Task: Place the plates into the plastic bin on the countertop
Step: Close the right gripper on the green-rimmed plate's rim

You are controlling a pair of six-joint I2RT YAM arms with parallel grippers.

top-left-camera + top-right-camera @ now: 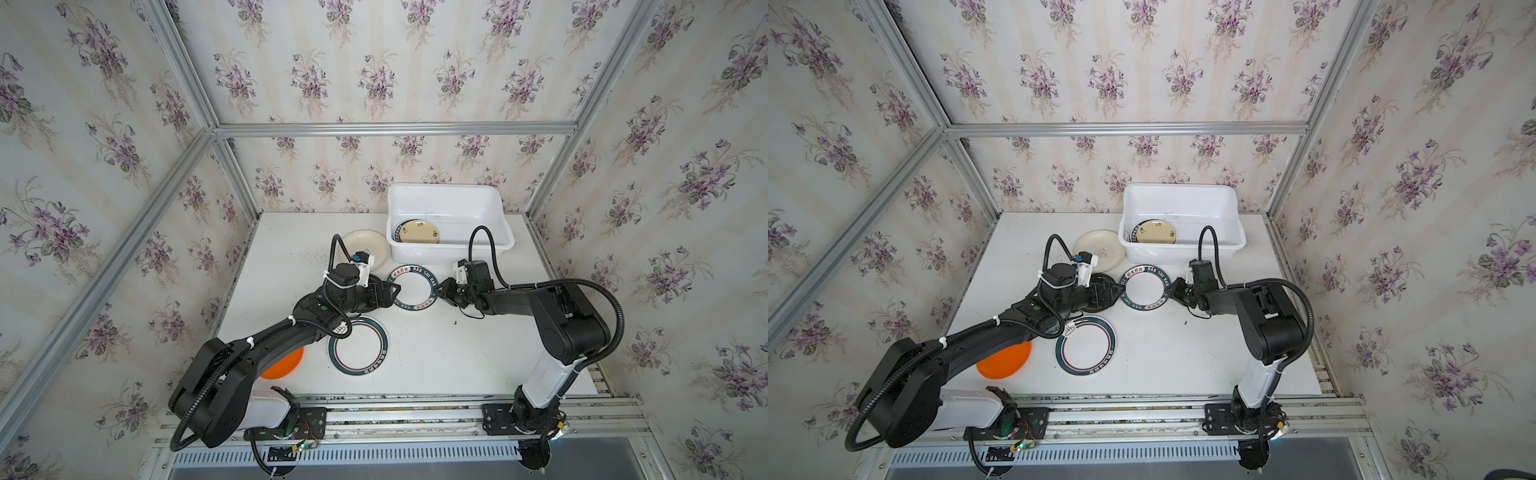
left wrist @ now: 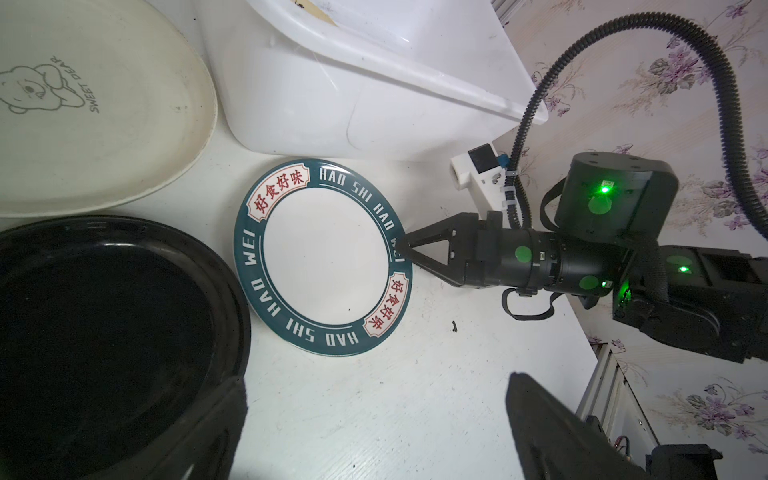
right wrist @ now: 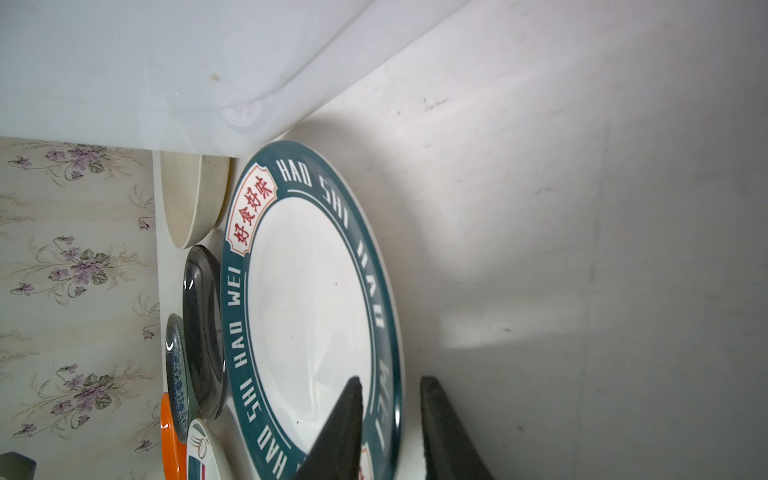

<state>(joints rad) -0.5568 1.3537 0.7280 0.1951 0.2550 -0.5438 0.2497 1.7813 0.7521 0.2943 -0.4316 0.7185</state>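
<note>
Plate, white centre, teal rim lettered HAO SHI HAO WEI — we see right jaws pinching its edge; left jaws gape wide.

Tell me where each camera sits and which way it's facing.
Top view: above the arm bases, looking down on countertop; left arm, right arm.
Top view: alongside, same countertop.
Left wrist: low, facing lettered plate and right gripper; own fingers.
Right wrist: low, along that plate; own fingers straddle its rim.
All share the lettered plate.
</note>
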